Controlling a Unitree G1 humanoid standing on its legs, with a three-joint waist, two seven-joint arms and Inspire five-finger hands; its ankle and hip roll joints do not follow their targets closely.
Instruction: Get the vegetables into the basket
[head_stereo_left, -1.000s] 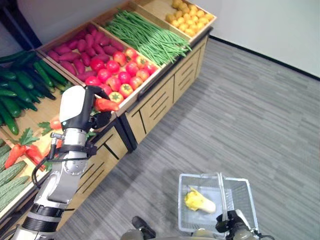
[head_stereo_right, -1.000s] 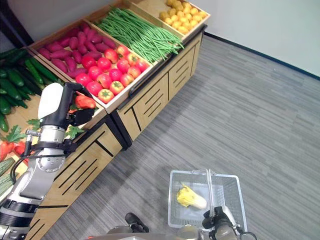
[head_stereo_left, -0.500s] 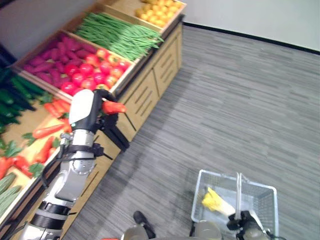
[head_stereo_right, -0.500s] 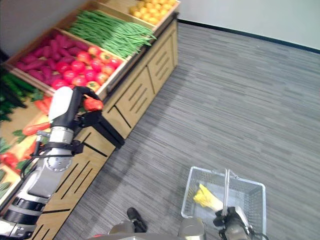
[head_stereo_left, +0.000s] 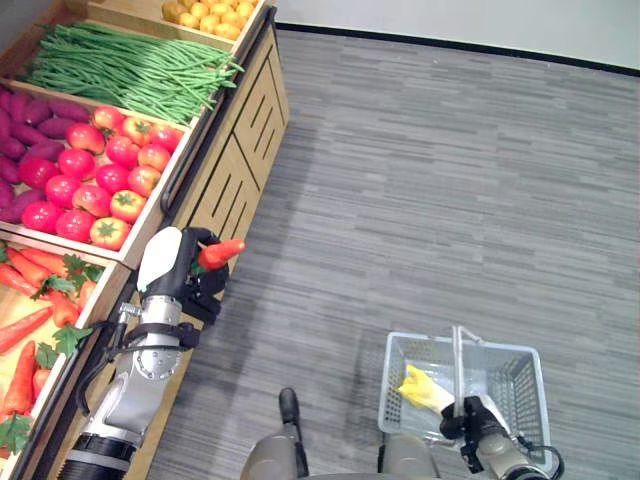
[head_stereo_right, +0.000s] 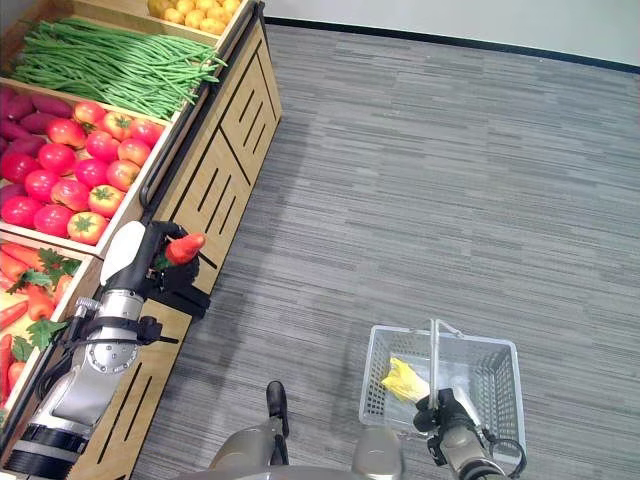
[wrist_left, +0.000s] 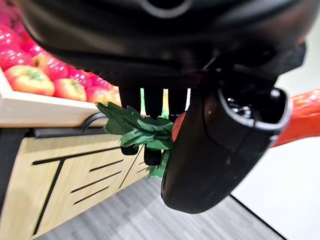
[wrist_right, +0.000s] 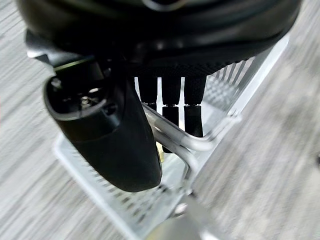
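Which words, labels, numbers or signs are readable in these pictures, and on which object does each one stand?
There are none to read.
The wooden vegetable stand shows only plain dark grooves on its panels, no letters.
The wire basket held by the right hand has no tag or label.
The carrot in the left hand carries no sticker.

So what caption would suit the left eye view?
Left hand grips a carrot; right hand holds the basket.
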